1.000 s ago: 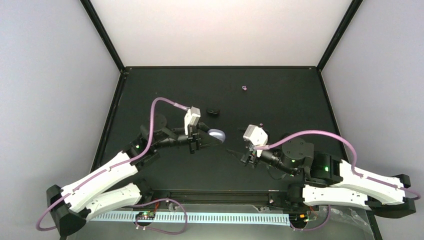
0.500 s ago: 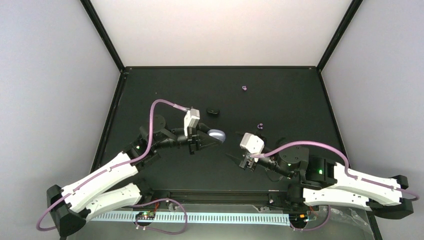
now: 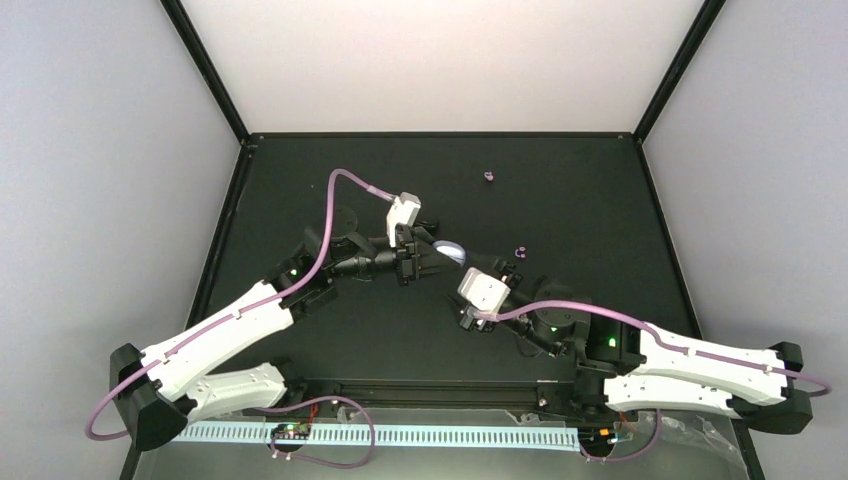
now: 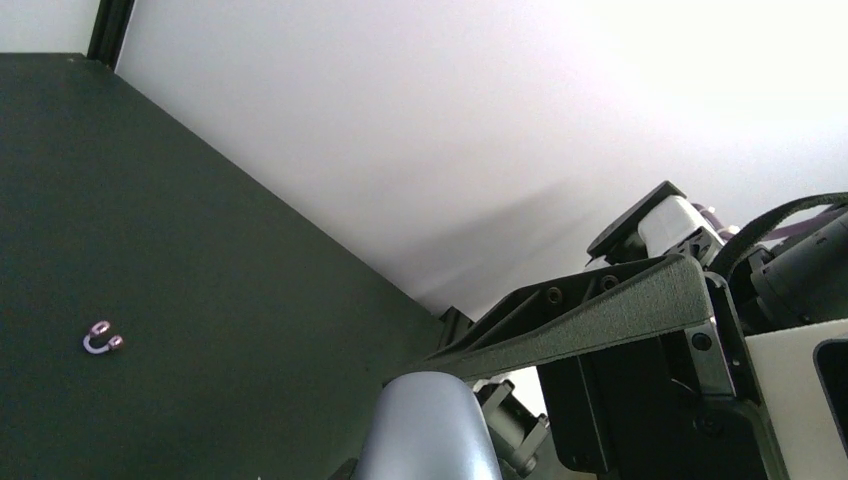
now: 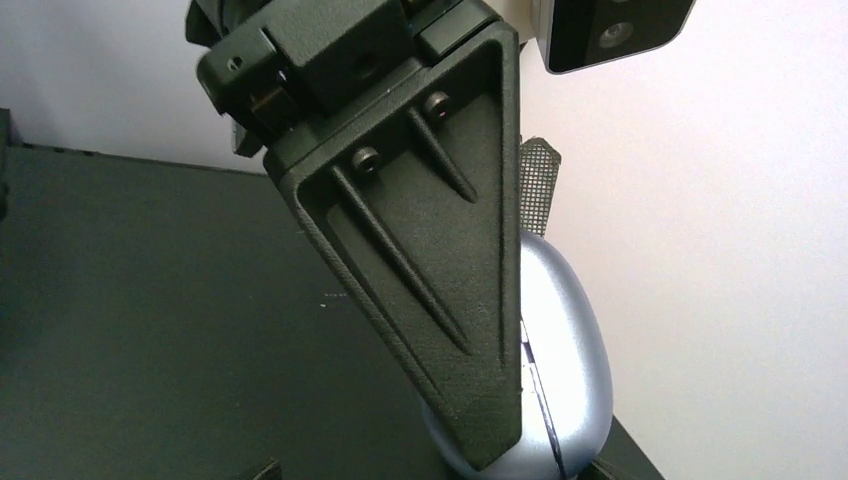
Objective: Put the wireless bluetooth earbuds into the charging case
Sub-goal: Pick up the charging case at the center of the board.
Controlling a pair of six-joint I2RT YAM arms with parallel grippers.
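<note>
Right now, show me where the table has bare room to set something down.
Bare: the far-left table corner, left of the far earbud; and the right side, between the near earbud and the right edge. Crowded: the centre, where the left arm and right arm meet around the charging case.

The glossy pebble-shaped charging case (image 5: 565,370) is silvery lavender-grey with a dark seam; the tiny far earbud (image 3: 488,177) and near earbud (image 3: 519,251) are purple; the matte table (image 3: 600,200) is black, the left arm's thin cable (image 3: 345,174) lavender
</note>
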